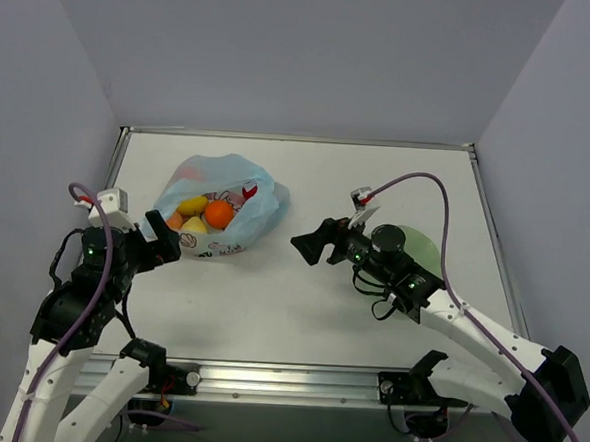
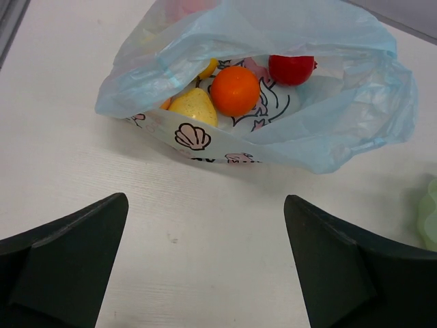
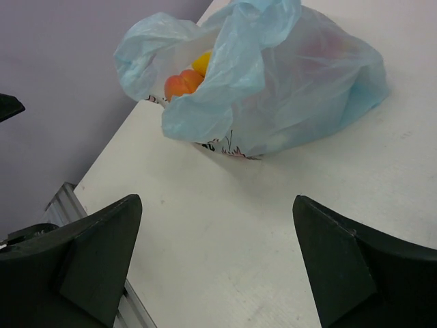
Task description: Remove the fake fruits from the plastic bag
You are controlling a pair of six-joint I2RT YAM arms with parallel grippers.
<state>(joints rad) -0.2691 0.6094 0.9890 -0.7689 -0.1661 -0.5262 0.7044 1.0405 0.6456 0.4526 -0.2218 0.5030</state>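
Lying crumpled on the white table (image 1: pixel 300 301), left of centre in the overhead view, a thin, translucent light-blue plastic bag (image 1: pixel 221 204) is seen with its mouth turned toward the lower left. Its film is crinkled and folded, and a black-and-pink cartoon print with a shell shape is visible along the near lip.

The fake fruits (image 1: pixel 203 213) are all seen inside the bag. In the left wrist view a glossy orange ball (image 2: pixel 234 90) is found at the upper middle. A pale yellow lemon shape (image 2: pixel 194 107) sits just beside it on its left. A shiny red round fruit (image 2: pixel 291 68) is seen to the upper right, tucked under the film. More yellow and orange is glimpsed behind, too hidden to be named.

The left gripper (image 2: pixel 205 205) is held near the bag's mouth, its matte black wedge-shaped fingers (image 2: pixel 75 253) spread wide with nothing gripped between them. The right gripper (image 3: pixel 217 205) is pointed at the bag from the right of the overhead view, apart from it, its jaws likewise spread wide and nothing held. A pale green dish (image 1: pixel 423 251) with a rounded rim is partly hidden behind the right arm.
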